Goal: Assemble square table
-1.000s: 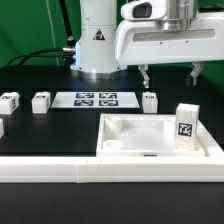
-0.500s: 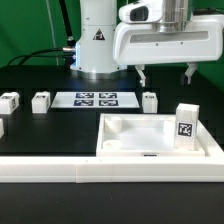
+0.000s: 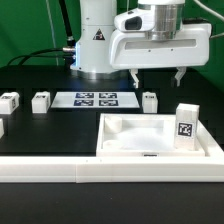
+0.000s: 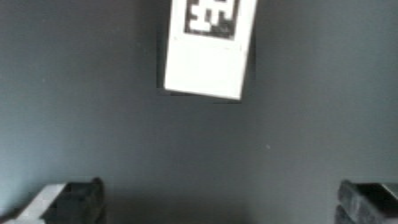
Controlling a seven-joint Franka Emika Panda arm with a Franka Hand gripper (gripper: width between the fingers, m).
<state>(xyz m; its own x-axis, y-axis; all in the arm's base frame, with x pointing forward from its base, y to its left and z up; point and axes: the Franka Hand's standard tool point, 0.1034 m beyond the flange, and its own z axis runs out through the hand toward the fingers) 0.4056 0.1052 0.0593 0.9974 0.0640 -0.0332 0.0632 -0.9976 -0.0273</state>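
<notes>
Black bench (image 3: 45,130), robot base (image 3: 98,40) at 12 o'clock. We log gripper (image 3: 158,76) hanging over bench, jaws spread wide, empty. Nearest leg (image 3: 150,101) at 6 o'clock from jaws in exterior view, well below. Wrist view: leg (image 4: 210,45) centred on gripper (image 4: 217,205) but ahead of fingers (image 4: 71,200), long axis crossing finger line. Slab (image 3: 130,150) at 5 o'clock from marker board (image 3: 96,99). Count: one slab; three legs lying, one upright leg (image 3: 184,125) at slab's 4 o'clock corner; white piece (image 3: 2,127) cut by frame, unidentified.
</notes>
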